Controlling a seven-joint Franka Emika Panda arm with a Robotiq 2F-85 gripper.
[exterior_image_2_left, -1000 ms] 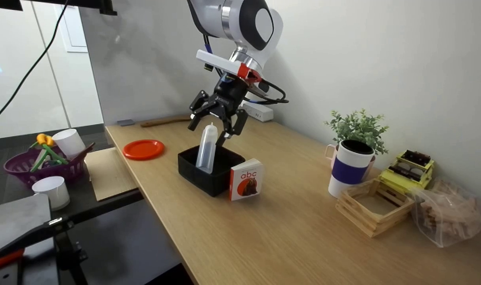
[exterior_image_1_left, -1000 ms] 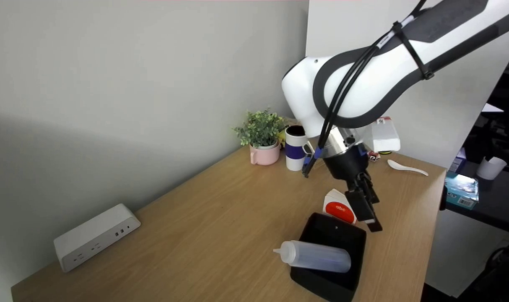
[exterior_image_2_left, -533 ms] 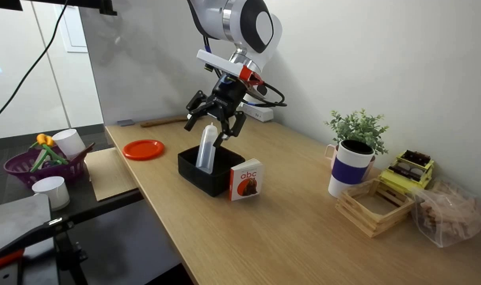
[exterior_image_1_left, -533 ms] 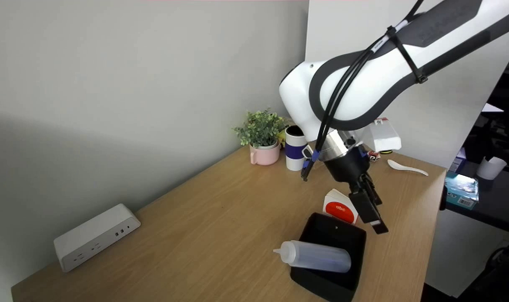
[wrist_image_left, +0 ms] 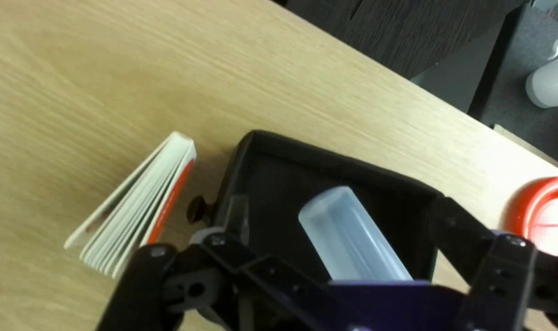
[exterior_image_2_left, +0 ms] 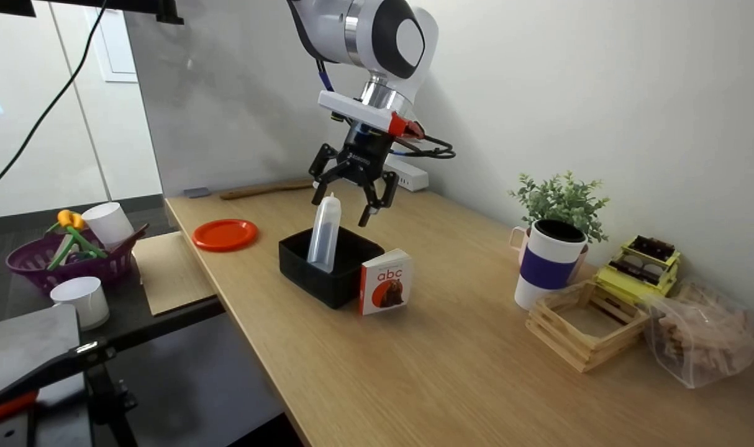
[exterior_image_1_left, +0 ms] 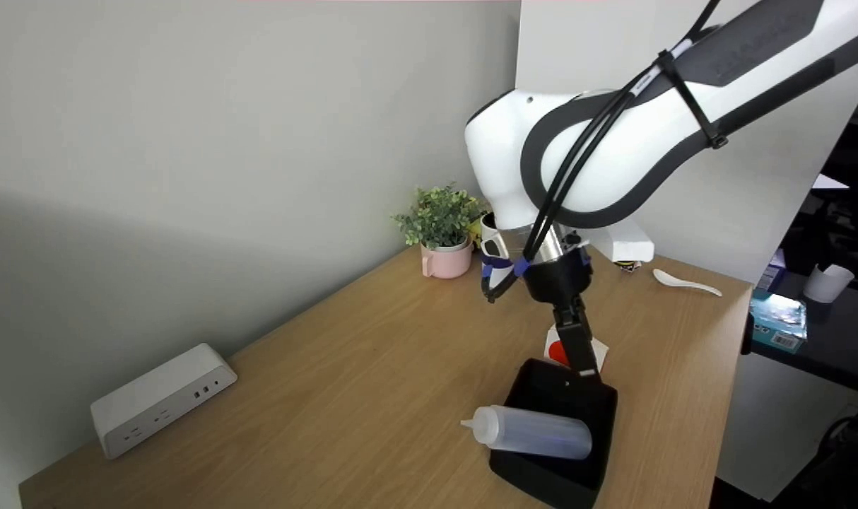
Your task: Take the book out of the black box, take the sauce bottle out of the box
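One bottle (exterior_image_2_left: pixel 323 239) is propped in one box (exterior_image_2_left: pixel 315 277), one book (exterior_image_2_left: pixel 386 282) stood beside it; two fingers (exterior_image_2_left: pixel 387 191) are spread wide, nothing gripped.

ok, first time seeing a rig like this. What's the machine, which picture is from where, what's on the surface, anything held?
It's a robot arm. Two views are filmed from outside it; the third is the wrist view, looking down past the jaws. These stand open, holding nothing. On the table, the black box has the sauce bottle leaning inside, top end above the rim. The book stands upright outside, beside the box. Also there, in an exterior view: a red plate, a leafy plant, a blue-banded cup and a wooden crate.
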